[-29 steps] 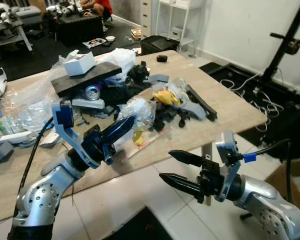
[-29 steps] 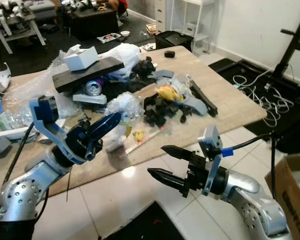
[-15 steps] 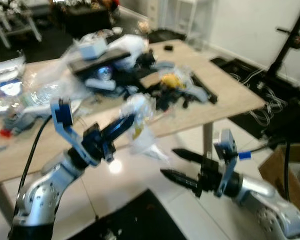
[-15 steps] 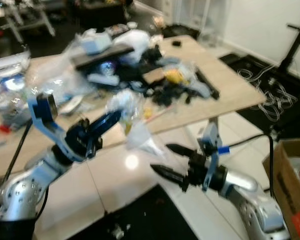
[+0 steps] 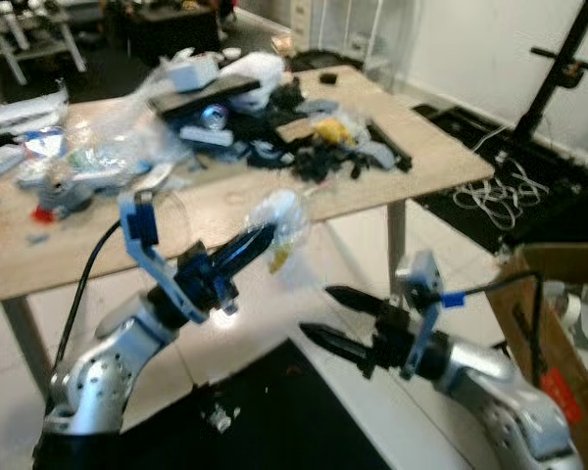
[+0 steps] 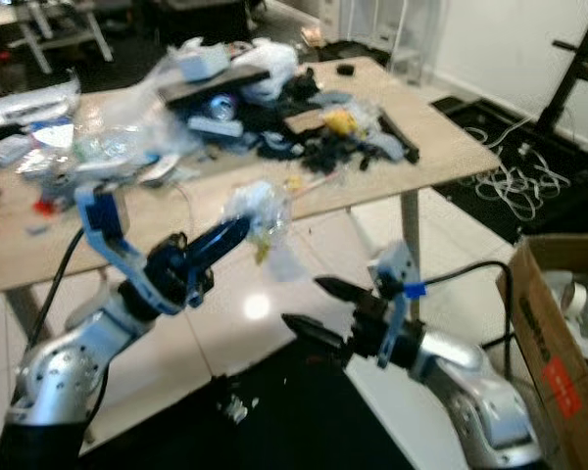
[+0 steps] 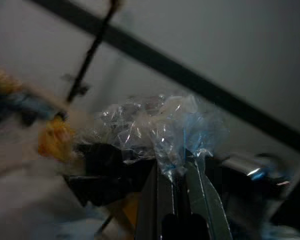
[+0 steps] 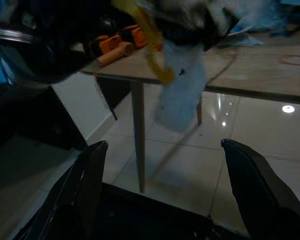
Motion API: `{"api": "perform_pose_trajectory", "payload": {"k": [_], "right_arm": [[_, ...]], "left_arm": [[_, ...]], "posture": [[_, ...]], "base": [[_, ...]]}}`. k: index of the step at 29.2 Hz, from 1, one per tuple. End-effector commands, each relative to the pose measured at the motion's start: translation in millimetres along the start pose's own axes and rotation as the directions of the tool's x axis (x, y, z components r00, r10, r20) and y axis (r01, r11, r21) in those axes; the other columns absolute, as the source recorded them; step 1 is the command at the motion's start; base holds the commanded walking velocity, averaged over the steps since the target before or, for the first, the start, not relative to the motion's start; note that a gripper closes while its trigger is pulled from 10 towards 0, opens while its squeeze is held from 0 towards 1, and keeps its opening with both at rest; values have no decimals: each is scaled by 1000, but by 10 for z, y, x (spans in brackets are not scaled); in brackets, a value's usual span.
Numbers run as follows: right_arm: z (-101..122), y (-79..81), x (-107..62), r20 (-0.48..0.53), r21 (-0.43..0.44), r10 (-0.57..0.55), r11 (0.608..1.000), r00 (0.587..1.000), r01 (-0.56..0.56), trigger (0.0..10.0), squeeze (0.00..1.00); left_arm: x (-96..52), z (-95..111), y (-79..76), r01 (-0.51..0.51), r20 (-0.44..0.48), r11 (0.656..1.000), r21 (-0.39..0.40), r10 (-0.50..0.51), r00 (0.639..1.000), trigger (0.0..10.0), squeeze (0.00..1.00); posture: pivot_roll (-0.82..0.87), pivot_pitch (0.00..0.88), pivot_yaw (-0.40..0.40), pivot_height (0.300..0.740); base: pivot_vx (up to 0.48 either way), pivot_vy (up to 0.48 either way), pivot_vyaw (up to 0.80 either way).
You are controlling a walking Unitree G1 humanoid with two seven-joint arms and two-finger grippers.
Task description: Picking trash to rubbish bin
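Left eye view: left pincer [image 5: 258, 240] clamps crumpled clear plastic trash [image 5: 279, 217] above the floor, near the bench [image 5: 225, 201]; right pincer [image 5: 318, 315] spread wide, empty; cardboard box [image 5: 554, 343] far right.

Workshop: cluttered table [image 5: 426, 176], floor cables [image 5: 500, 191]

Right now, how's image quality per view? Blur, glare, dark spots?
Left and right eye views: soft motion blur, a ceiling-light glare spot on the tiles. Left wrist view: background smeared, the crumpled plastic wrap at the left gripper fairly sharp. Right wrist view: dim, right gripper's fingers nearly silhouetted.
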State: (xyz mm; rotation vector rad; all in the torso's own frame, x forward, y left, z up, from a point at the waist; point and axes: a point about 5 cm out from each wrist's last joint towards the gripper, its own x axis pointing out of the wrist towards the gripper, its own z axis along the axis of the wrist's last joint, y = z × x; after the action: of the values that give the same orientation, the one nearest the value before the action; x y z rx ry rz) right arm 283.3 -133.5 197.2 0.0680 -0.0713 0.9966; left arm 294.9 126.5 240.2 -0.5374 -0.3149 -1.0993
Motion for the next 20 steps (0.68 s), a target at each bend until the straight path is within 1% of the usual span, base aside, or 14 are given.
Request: {"api": "perform_pose_trajectory", "payload": {"k": [1, 4, 8, 20], "right_arm": [[-95, -23, 37, -22, 3, -46, 999, 999, 46, 10000, 0], [-137, -7, 107, -15, 23, -63, 998, 998, 64, 10000, 0], [-155, 37, 149, -3, 42, -46, 998, 999, 47, 10000, 0], [-130, 44, 190, 14, 37, -33, 999, 999, 32, 10000, 0]], "left_arm": [[52, -115, -6, -4, -25, 1000, 5, 4, 1000, 10000, 0], [99, -171, -60, 23, -23, 1000, -6, -23, 999, 10000, 0], [137, -185, -101, 45, -6, 999, -18, -45, 999, 10000, 0], [156, -180, -81, 44, 5, 999, 2, -44, 999, 10000, 0]], "posture": [[-189, 164, 65, 740], [-188, 162, 67, 740], [-184, 161, 68, 740], [-180, 156, 70, 740]], "base": [[0, 0, -744], [0, 0, -744], [0, 0, -750], [0, 0, -752]]}}
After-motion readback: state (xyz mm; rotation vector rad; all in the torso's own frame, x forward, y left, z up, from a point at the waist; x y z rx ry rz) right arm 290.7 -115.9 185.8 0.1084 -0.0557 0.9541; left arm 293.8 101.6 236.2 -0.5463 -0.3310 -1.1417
